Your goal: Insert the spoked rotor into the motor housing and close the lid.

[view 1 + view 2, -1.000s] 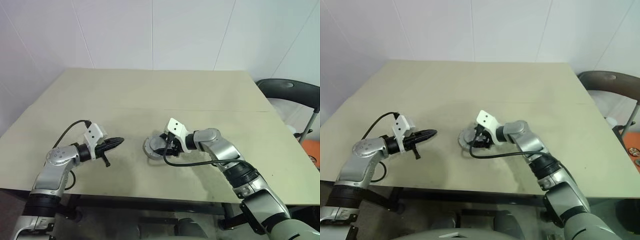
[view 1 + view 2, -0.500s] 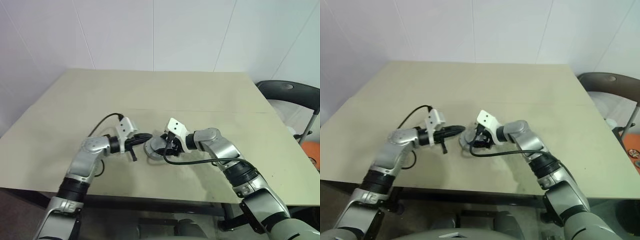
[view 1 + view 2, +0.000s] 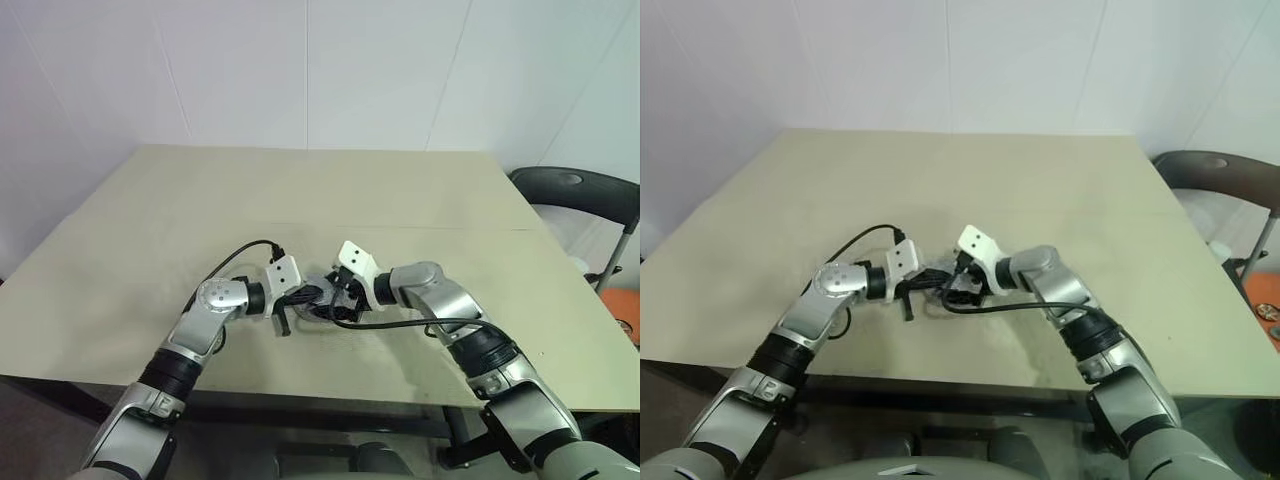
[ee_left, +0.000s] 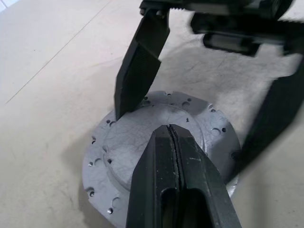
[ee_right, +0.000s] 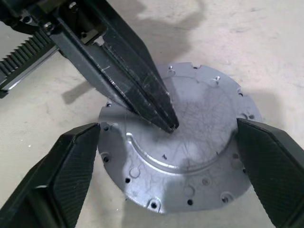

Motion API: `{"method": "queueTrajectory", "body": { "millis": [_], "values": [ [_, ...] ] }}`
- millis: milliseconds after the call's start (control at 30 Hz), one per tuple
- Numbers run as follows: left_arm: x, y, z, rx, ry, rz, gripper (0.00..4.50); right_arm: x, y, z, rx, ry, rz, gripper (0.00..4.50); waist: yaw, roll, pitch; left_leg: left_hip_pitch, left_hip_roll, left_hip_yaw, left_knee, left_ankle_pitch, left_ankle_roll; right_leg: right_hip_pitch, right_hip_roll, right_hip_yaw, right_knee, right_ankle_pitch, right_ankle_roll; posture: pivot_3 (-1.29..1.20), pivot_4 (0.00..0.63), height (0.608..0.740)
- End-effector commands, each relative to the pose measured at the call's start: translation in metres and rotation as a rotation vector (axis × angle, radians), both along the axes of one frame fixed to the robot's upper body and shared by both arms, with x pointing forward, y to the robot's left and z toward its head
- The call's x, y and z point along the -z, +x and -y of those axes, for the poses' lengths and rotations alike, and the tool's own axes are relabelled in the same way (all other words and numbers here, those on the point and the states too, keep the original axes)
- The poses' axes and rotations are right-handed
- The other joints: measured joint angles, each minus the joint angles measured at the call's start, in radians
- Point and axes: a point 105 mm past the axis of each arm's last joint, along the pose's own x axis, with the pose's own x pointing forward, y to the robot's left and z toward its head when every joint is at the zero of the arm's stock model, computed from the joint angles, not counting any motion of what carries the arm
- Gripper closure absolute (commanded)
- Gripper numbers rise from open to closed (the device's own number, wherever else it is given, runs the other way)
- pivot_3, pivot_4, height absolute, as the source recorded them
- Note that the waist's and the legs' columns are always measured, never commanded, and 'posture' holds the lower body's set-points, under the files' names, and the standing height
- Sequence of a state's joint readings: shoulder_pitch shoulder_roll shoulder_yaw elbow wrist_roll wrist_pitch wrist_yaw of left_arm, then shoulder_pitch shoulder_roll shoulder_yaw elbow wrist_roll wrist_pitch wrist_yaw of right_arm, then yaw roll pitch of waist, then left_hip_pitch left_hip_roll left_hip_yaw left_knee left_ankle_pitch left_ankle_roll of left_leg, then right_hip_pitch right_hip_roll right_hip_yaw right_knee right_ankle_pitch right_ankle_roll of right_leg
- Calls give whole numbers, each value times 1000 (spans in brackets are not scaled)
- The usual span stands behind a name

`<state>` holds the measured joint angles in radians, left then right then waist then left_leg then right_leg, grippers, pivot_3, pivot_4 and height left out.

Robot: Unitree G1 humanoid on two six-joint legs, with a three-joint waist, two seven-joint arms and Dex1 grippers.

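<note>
The lid [image 5: 204, 118] is a round grey disc with small holes around its rim, lying flat and closed on the tan table [image 3: 300, 190]. The motor housing and the spoked rotor are hidden beneath it. My left gripper [image 4: 170, 129] is shut, its joined tips resting at the centre of the lid's raised top. My right gripper [image 5: 166, 129] is open, with one finger [image 5: 71, 161] on each side of the disc and apart from its rim. From the head, both grippers meet over the disc near the table's front middle, left gripper [image 3: 316, 293] and right gripper [image 3: 336, 300].
A dark chair [image 3: 575, 190] stands past the table's right edge. A black cable [image 3: 390, 322] loops above the table from my right wrist back to the right arm. Open tabletop stretches behind and to both sides of the disc.
My left arm has swung right across the table, bringing its shut tips onto the lid. The right arm has stayed in place around the disc.
</note>
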<state>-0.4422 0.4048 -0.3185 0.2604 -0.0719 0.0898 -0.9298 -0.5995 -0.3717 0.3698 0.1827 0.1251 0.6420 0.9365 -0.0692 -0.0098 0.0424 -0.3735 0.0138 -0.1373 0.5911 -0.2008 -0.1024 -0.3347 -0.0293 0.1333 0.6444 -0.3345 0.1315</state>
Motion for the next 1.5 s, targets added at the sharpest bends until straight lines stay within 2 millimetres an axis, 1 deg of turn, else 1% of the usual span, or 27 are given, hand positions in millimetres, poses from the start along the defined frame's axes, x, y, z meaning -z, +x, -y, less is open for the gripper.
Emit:
{"method": "queueTrajectory", "body": {
  "millis": [33,100,200,300,400,467,567,667,733,800,867,967,1133,1233,1367,1433,1500],
  "values": [
    [35,-8,-15,-39,97,-111,4500,-2,4,4,31,30,-33,23,0,0,0,0,0,0,0,0,0,0,0,0,0,0,0,0,0,740],
    [34,-9,-14,-37,88,-118,4500,-8,6,2,38,70,-39,23,0,0,0,0,0,0,-1,1,2,-1,0,0,0,0,0,0,0,740],
    [33,-11,-15,-30,83,-129,4500,-24,8,3,48,161,-51,23,-1,0,0,0,0,0,-1,2,3,-1,0,0,0,0,0,0,0,740],
    [31,-11,-17,-28,83,-135,4500,-31,10,9,59,185,-58,23,-2,1,1,-1,0,0,-1,2,3,-2,0,0,0,0,0,0,0,740],
    [29,-11,-19,-22,84,-143,4500,-43,9,18,66,233,-72,23,-1,1,1,-2,0,0,-3,2,3,-3,0,0,0,0,0,0,0,740],
    [29,-11,-20,-18,86,-147,4500,-48,9,24,79,248,-93,23,-1,1,1,-2,0,0,-3,2,3,-3,0,0,0,0,0,0,0,740],
    [29,-12,-21,-14,91,-151,4500,-45,9,36,137,219,-163,23,-2,1,1,-1,0,0,-4,2,3,-4,0,0,-1,0,0,0,0,740],
    [29,-12,-23,-15,94,-149,4500,-33,7,46,235,180,-289,23,-2,1,1,-2,0,0,-4,2,3,-4,0,0,-1,-1,-1,0,0,740],
    [30,-11,-24,-16,95,-147,4500,-23,2,47,292,178,-403,23,-1,1,1,-2,0,0,-5,2,3,-5,0,0,-1,-1,-1,0,0,740],
    [30,-11,-23,-11,95,-144,4500,-13,-3,45,351,174,-491,23,-2,1,1,-2,0,0,-6,2,3,-5,0,0,-1,-1,-2,0,0,740],
    [29,-12,-21,-6,84,-140,4500,-5,-7,43,392,164,-542,23,-1,1,1,-2,1,0,-8,2,3,-6,0,0,-1,-1,-2,0,0,740],
    [27,-13,-18,2,73,-134,4500,0,-8,36,464,199,-619,23,-1,1,1,-2,1,0,-9,2,3,-6,0,0,-1,-1,-2,0,0,740],
    [26,-12,-17,7,75,-126,4500,-4,-5,16,562,290,-755,23,-4,1,1,0,1,0,-10,2,3,-7,1,0,1,-1,-2,0,0,740],
    [24,-10,-18,4,78,-117,4500,-16,-5,-2,511,387,-846,23,-3,2,1,-1,1,0,-11,2,3,-8,1,0,1,-1,-2,0,0,740],
    [22,-6,-19,-2,82,-105,4500,-22,4,-15,540,444,-905,23,-8,2,1,-2,1,0,-12,2,3,-9,1,0,0,-1,-2,0,0,740],
    [20,-5,-21,-9,78,-98,4500,-22,5,-22,545,467,-939,23,-17,2,1,-2,1,0,-13,2,3,-11,2,1,2,-1,-2,0,0,740],
    [18,-2,-25,-22,85,-88,4500,-16,5,-27,573,473,-973,23,-31,2,1,-2,2,0,-14,2,3,-12,2,1,3,-1,-2,0,0,740]
  ]
}}
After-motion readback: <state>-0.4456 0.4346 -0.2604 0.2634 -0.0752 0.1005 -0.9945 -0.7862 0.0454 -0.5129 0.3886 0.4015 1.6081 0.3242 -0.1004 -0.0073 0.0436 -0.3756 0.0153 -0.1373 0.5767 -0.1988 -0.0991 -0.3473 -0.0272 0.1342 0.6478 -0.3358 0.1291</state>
